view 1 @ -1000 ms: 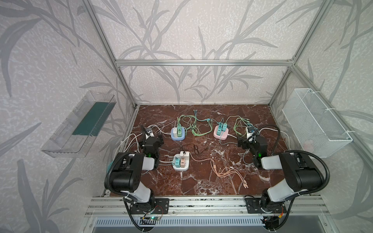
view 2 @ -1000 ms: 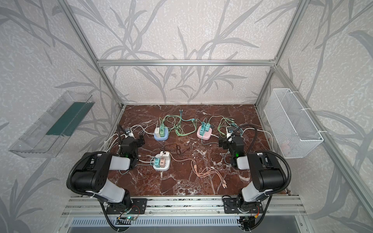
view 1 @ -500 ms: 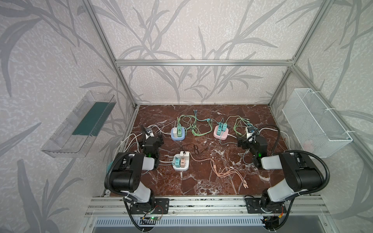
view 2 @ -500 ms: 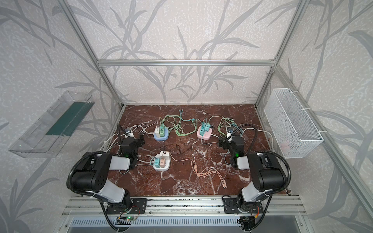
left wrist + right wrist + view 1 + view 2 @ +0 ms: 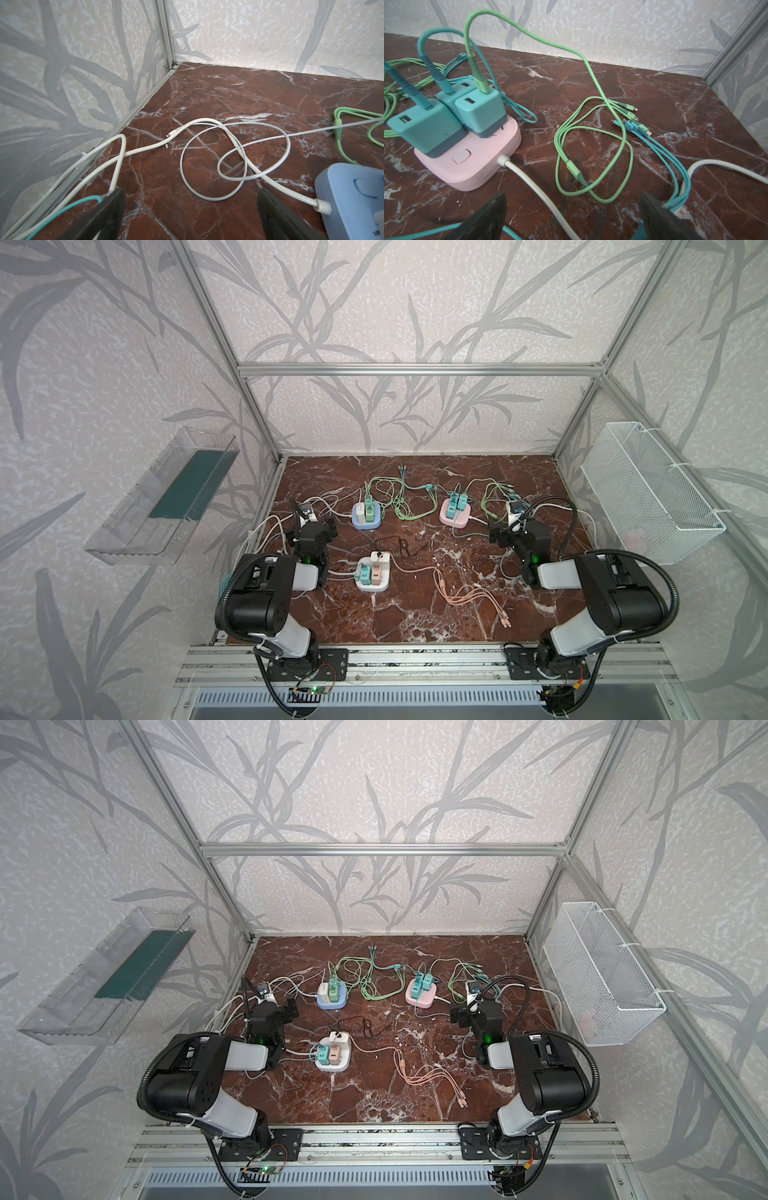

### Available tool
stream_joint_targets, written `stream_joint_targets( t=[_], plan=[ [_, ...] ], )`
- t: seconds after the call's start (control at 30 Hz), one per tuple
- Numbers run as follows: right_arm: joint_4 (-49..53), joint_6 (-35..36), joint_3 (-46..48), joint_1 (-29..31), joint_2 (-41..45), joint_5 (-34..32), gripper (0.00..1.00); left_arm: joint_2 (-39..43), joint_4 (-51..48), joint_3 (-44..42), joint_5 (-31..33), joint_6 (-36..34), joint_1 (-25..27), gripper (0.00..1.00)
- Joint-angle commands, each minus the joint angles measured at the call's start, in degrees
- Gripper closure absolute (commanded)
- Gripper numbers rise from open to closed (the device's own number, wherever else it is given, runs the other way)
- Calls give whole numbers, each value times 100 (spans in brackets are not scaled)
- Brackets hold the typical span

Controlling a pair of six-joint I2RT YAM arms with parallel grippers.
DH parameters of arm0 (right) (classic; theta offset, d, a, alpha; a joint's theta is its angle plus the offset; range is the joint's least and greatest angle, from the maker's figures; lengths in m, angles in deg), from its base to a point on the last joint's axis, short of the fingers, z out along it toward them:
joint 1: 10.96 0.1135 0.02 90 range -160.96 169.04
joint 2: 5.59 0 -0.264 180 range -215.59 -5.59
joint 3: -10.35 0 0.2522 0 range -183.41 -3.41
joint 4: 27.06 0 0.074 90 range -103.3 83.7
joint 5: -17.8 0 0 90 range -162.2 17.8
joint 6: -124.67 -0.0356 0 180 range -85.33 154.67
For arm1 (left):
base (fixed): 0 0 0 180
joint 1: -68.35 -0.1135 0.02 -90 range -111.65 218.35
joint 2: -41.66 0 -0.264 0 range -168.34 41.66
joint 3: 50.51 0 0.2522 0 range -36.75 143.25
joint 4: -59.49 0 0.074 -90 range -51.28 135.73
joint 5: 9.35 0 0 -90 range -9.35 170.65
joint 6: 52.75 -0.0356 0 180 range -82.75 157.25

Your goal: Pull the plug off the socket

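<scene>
Left tool (image 5: 326,529) spread open and empty, low over the tabletop (image 5: 415,614), centre-left in both top views. Right tool (image 5: 498,537) equally wide, centre-right. Pink socket (image 5: 455,516) sits just left of right tool, blue socket (image 5: 365,517) right of left tool, white socket (image 5: 373,572) lower centre.

Left wrist: jaws apart above a looped white cable (image 5: 204,120); blue socket at lower right edge.

Right wrist: jaws wide, gripping nothing. Pink socket at left, three teal plugs (image 5: 425,128) seated upright, long axis vertical, cables leaving their tops.
</scene>
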Motion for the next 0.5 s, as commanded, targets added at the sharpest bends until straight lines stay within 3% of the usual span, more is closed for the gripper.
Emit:
stream_joint_targets(
  t=[0.0, 0.1, 0.23, 0.4, 0.47],
  plan=[
    [964, -240, -367, -81, 570, -353, 2, 287, -180, 83, 43, -15, -22, 1],
    [2639, -384, -942, -115, 1186, -241, 3, 1010, -1516, 447, 351, 112, -24, 1],
    [3587, -783, -1176, -111, 1957, 218, 3, 2102, -3396, 923, 580, 831, -7, 1],
    [4209, -1949, -1137, -102, 2736, 1233, 9, 3305, -4122, 803, -1079, 1190, 213, 1],
    [4211, -2437, -1015, -73, 2929, 1717, 13, 3733, -4548, 740, -1001, 1352, 504, 1]
  ],
)
